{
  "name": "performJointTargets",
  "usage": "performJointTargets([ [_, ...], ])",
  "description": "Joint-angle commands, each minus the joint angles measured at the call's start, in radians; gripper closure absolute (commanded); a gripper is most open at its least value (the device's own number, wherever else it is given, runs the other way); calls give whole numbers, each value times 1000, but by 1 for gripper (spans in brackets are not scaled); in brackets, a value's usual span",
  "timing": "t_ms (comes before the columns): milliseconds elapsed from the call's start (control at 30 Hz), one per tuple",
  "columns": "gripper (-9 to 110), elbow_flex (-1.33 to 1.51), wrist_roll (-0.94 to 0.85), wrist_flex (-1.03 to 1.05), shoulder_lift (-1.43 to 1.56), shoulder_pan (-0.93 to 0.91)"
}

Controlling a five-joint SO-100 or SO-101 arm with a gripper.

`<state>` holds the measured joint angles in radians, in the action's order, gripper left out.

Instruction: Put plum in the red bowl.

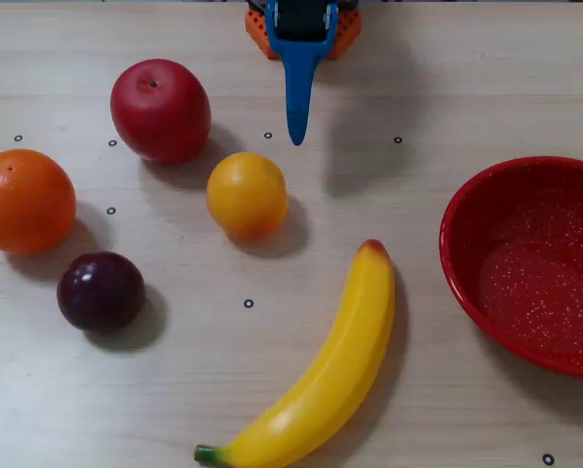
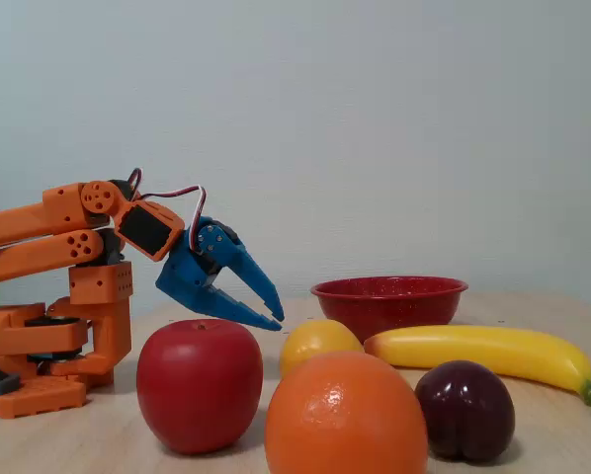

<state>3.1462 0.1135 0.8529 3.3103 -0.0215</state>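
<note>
Overhead view: plum (image 1: 100, 291) well apart from jaws.

Plum (image 1: 100, 291), small, round, glossy dark maroon, is resting on the table at the overhead view's lower left, well apart from the red bowl (image 1: 467, 210), white-speckled inside, sitting upright at right.

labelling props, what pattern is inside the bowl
Red with fine white speckles inside the bowl; clearest in the overhead view.

Orange arm folded low at left of the fixed view; blue gripper (image 2: 276, 311) angled downward toward frame centre, jaws slightly parted, empty. Overhead view: gripper (image 1: 296, 136) at top centre.
</note>
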Motion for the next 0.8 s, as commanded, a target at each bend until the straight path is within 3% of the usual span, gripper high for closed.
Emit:
performJointTargets([
  [0, 102, 40, 11, 9, 21, 6],
  [767, 102, 40, 11, 9, 21, 6],
])
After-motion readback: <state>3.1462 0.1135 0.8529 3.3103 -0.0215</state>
